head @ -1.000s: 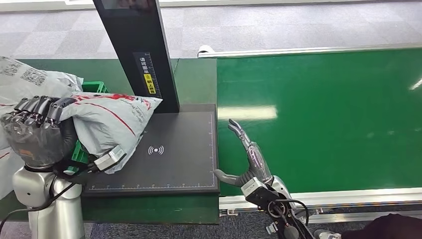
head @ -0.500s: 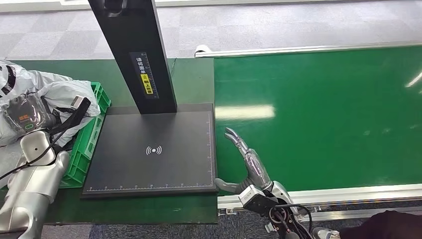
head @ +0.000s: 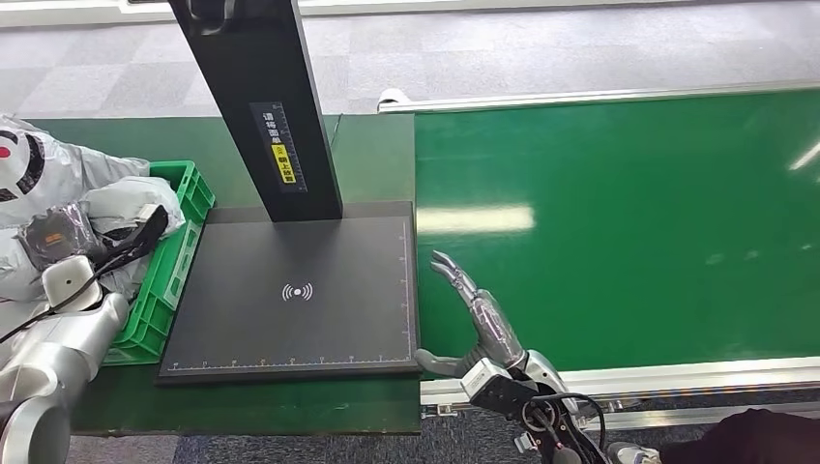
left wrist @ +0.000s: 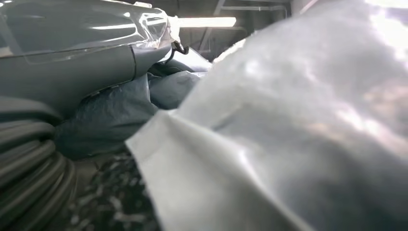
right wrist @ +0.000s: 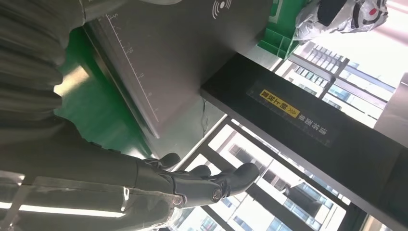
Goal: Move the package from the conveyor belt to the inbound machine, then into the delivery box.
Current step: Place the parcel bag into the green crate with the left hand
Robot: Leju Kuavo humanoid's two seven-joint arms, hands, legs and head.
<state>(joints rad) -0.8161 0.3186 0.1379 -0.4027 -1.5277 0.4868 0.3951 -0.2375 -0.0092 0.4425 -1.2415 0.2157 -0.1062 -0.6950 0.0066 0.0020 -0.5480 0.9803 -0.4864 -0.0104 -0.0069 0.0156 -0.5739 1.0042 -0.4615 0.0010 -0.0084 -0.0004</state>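
Stretching across the right of the head view: green belt [head: 619,222], bare and glossy, metal rail along its near edge. Beside it on the left, black scanner pad [head: 300,290] of the inbound machine, wireless mark at its centre, ruler ticks along its near and right edges, nothing lying on it. Rising from the pad's far edge, dark post [head: 266,106] with a yellow label. Further left, touching the pad's left edge, green crate [head: 179,251], heaped with grey bags. Lying on that heap, inside the crate at its right side, grey package [head: 121,203]. Pressed against the package from the near side, left hand [head: 58,237], back of the hand up, cable running off the wrist; fingers buried in the plastic, so cannot tell whether gripping or loose. Close up in the left wrist view, crinkled package film [left wrist: 288,125] against the thumb [left wrist: 86,72], grasp itself hidden. Hovering just over the belt beside the pad's near right corner, right hand [head: 479,319], fingers straight and spread, thumb out toward the pad, holding nothing.
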